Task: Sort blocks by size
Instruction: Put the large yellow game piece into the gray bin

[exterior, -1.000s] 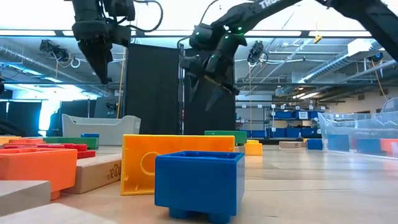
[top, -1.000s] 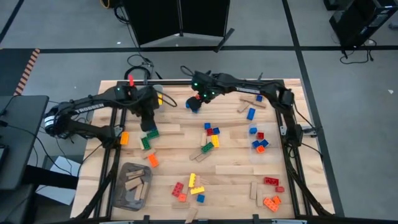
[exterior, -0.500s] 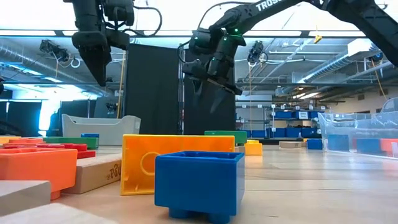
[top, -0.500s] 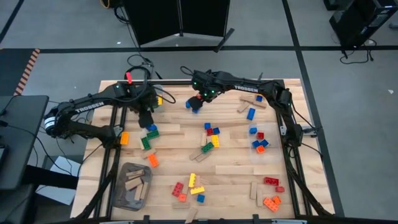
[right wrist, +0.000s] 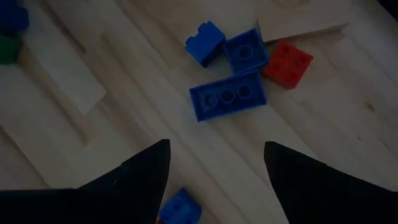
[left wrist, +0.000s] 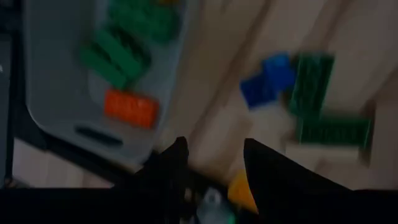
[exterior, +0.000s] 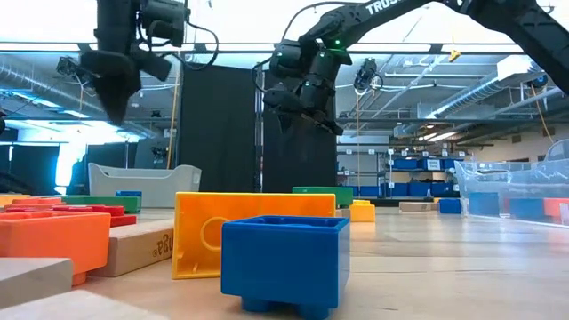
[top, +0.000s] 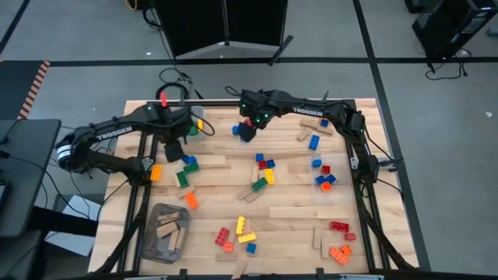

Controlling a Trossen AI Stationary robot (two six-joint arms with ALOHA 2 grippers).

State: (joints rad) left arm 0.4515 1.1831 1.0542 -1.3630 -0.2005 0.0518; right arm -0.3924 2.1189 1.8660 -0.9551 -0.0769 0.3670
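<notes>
Studded blocks lie scattered over the wooden table [top: 296, 194]. My left gripper [top: 173, 149] hangs open high over the far left. The grey bin [left wrist: 62, 93] with green blocks [left wrist: 115, 53] and an orange block [left wrist: 130, 107] is in front of it. Beside it on the wood lie a blue block [left wrist: 267, 81] and two green blocks [left wrist: 314, 106]. A yellow bit [left wrist: 239, 190] shows low between its fingers; what it is I cannot tell. My right gripper [right wrist: 214, 155] hangs open at the far middle [top: 247, 131]. Blue blocks [right wrist: 227, 96] and a red block [right wrist: 287, 62] lie before it.
A dark tray [top: 165, 233] with wooden pieces sits at the near left. More blocks lie at the right [top: 324, 179], near the front middle [top: 237, 233] and at the near right corner [top: 339, 250]. A long wooden piece [right wrist: 59, 62] lies near my right gripper.
My left gripper has swung toward the table's left edge, away from the blue and green blocks. My right gripper has stayed in place and rolled about its own axis.
</notes>
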